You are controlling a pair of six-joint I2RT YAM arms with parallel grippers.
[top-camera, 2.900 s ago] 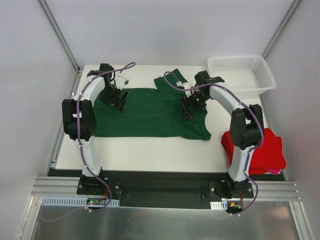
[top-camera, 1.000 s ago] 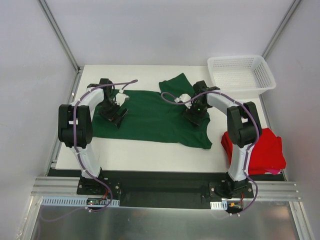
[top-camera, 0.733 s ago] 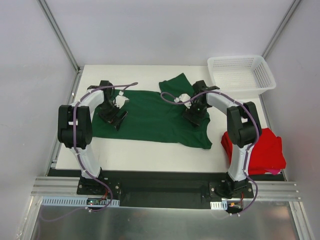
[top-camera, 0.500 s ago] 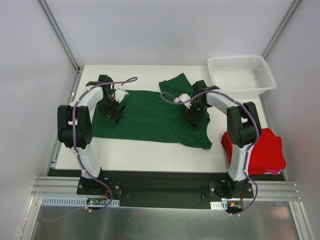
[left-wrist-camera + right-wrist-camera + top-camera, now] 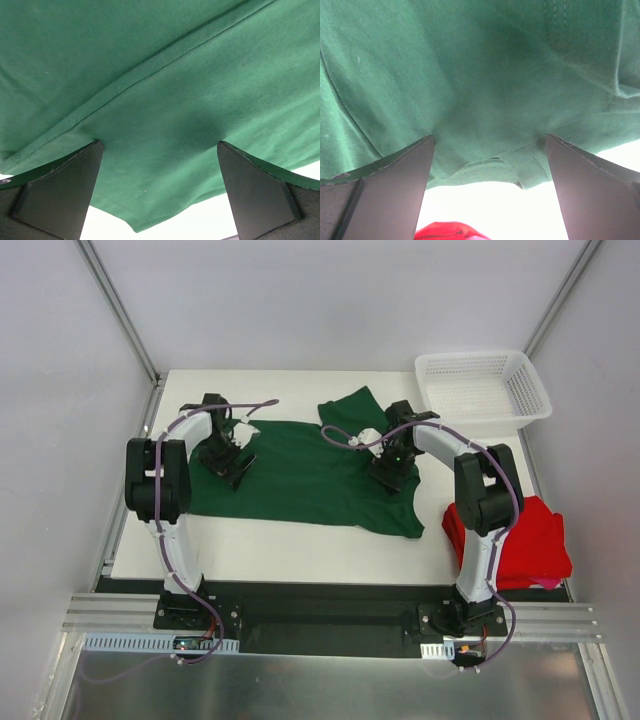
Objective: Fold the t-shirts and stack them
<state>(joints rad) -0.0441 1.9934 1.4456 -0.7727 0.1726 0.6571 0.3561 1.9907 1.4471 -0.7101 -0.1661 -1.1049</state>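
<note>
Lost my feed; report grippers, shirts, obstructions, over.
Left gripper and right gripper open, tips pressing green shirt. Green shirt spread out; red shirt aside, near right. Basket clear.

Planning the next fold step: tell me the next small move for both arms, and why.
Probably close both grippers to pinch the cloth. The left gripper and right gripper stand open, pressed down into the green t-shirt, which lies spread across the table; cloth spans each gap, so closing should catch a fold.
</note>
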